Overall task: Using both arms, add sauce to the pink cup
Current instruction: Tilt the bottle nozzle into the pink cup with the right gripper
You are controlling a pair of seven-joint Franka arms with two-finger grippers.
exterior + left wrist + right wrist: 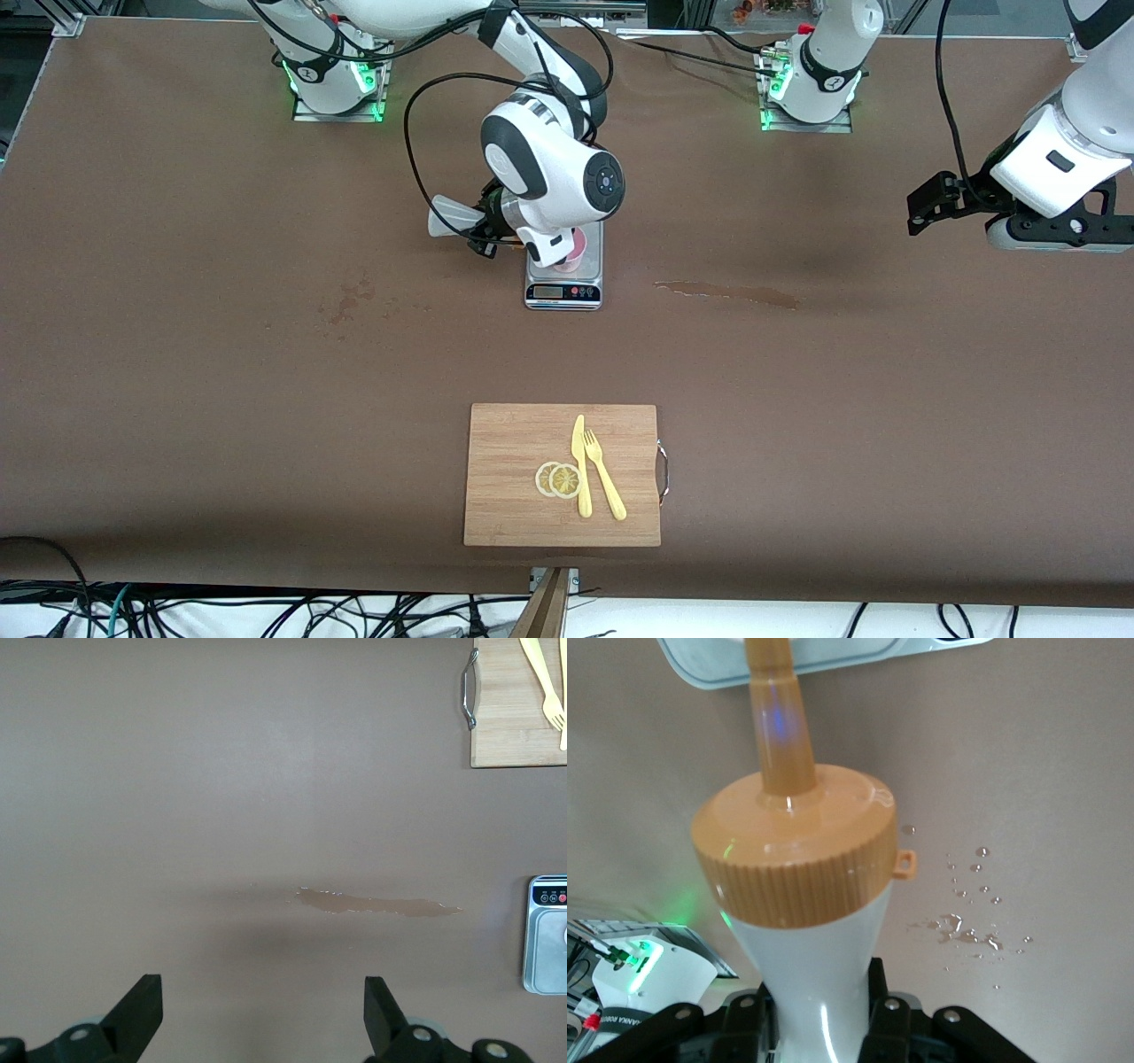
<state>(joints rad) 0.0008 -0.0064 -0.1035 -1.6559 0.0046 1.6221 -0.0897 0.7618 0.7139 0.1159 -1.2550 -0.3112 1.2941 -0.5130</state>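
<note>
Then right gripper [819, 1014], jaws clamped on squeeze bottle [806, 904], aimed nozzle at pink cup [571, 252] on scale [564, 288]; left gripper [263, 1014] waited w/ jaws apart; squeezing gently would've limited spills.

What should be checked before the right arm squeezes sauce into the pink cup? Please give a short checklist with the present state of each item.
1. Squeeze bottle gripped by the right gripper: ok.
2. Pink cup stands on the scale: ok.
3. Orange nozzle points toward the scale: ok; aimed over the cup's mouth: cannot tell.
4. Left gripper open, waiting over bare table, away from the scale: ok.
5. Table clean: not ok, brown spill beside the scale and droplets near the bottle.
</note>
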